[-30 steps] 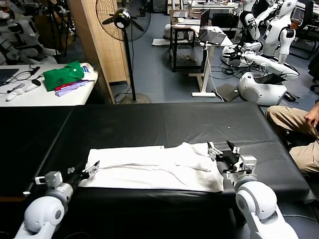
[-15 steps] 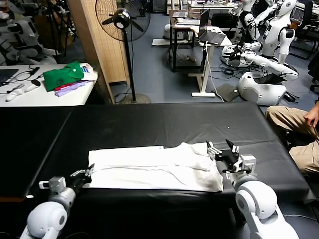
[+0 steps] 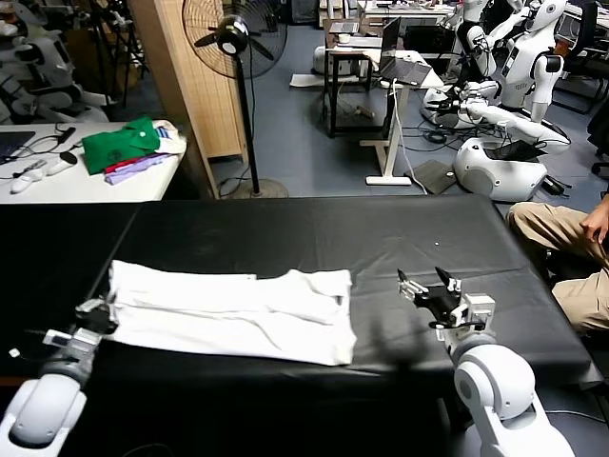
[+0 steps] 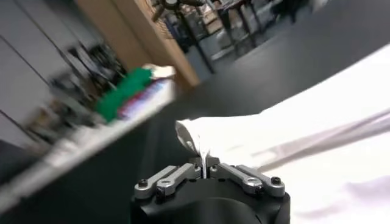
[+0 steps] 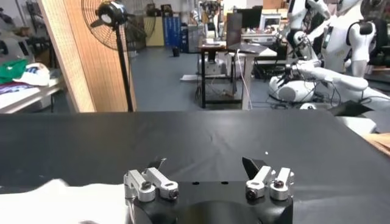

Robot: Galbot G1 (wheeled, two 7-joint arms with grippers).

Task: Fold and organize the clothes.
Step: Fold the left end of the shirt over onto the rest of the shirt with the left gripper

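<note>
Risk of thin cloth slipping from left gripper (image 3: pixel 98 311), pinched on the left edge of the T-shirt (image 3: pixel 228 310) lying near the table's (image 3: pixel 314 228) front edge; right gripper (image 3: pixel 428 290) spread, empty.

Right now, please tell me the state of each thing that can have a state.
T-shirt: folded into a long band, flat on the black table, one end pinched.
Left gripper: shut on the T-shirt's edge.
Right gripper: open, empty, above bare table.
Fan: standing upright behind the table.
</note>
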